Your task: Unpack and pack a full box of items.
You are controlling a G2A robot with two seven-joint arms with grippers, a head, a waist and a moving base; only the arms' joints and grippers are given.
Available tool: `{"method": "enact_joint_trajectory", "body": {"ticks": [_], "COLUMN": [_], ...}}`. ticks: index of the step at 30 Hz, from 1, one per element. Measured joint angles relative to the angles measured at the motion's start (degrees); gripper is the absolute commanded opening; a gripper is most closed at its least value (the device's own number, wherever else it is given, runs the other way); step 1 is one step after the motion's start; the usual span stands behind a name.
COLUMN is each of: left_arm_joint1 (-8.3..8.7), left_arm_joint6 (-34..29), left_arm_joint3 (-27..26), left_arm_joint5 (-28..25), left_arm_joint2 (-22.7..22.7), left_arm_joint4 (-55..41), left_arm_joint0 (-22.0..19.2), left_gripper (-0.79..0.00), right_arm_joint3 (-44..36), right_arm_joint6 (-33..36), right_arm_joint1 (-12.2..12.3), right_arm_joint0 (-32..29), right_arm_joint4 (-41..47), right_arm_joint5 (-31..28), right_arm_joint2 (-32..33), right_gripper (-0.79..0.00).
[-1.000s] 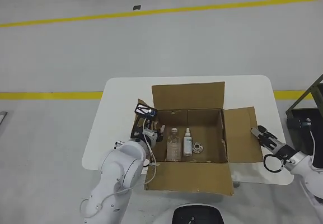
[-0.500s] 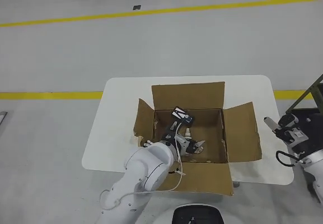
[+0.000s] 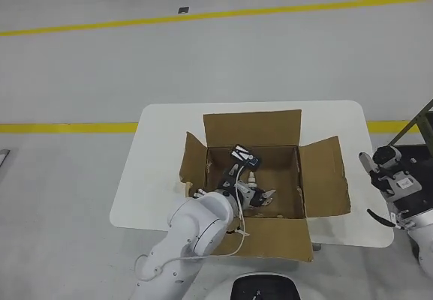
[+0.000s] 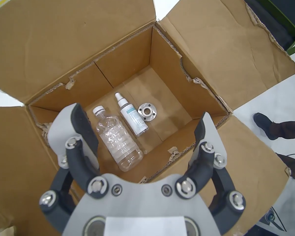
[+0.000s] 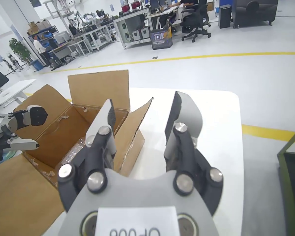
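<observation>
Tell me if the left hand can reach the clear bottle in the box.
Probably yes: the left hand hangs open right above the open box, and nothing lies over the clear bottle on its floor.

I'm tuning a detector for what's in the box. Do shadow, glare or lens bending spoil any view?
Left wrist view: floor of the box evenly lit, small glints on the clear bottle, spray bottle and metal ring plain. Top view: the left end effector covers those items. Right wrist view: the yellow floor line looks bowed.
</observation>
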Motion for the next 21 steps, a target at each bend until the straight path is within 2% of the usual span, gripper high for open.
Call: {"method": "enact_joint_trajectory", "body": {"ticks": [3,6,11,16,21], "left_arm_joint1": [-0.54,-1.41,-3.71,-5.71,-6.59], "left_arm_joint6": [1.3,0.5,-5.5,-10.1,-9.7], "left_arm_joint3": [2.3,7.2,17.2,26.3,32.1], "left_arm_joint5": [-0.2,0.9,9.7,17.9,18.9], "left_arm_joint2": [1.3,3.9,8.4,9.5,10.0], "left_arm_joint4": [-2.5,-1.6,-0.1,-5.4,-7.2], "left_arm_joint0": [-1.7,-5.5,-12.4,-16.3,-17.6], "left_gripper": [0.0,0.0,0.0,0.0,0.0], "right_arm_joint3": [0.1,-0.1,-0.6,-0.6,-0.6], "right_arm_joint6": [0.7,1.0,1.4,0.9,0.7], "right_arm_joint1": [0.0,-0.1,-0.1,-0.3,-0.4], "right_arm_joint0": [0.6,1.0,0.7,-0.4,-0.9], "right_arm_joint4": [-0.4,-0.8,-2.4,-2.9,-3.0], "right_arm_joint5": [-0.2,-0.5,-0.7,-0.6,-0.8], "right_arm_joint2": [-0.2,-0.4,-0.1,0.5,0.9], "right_gripper": [-0.785,-0.785,-0.785,-0.785,-0.785]}}
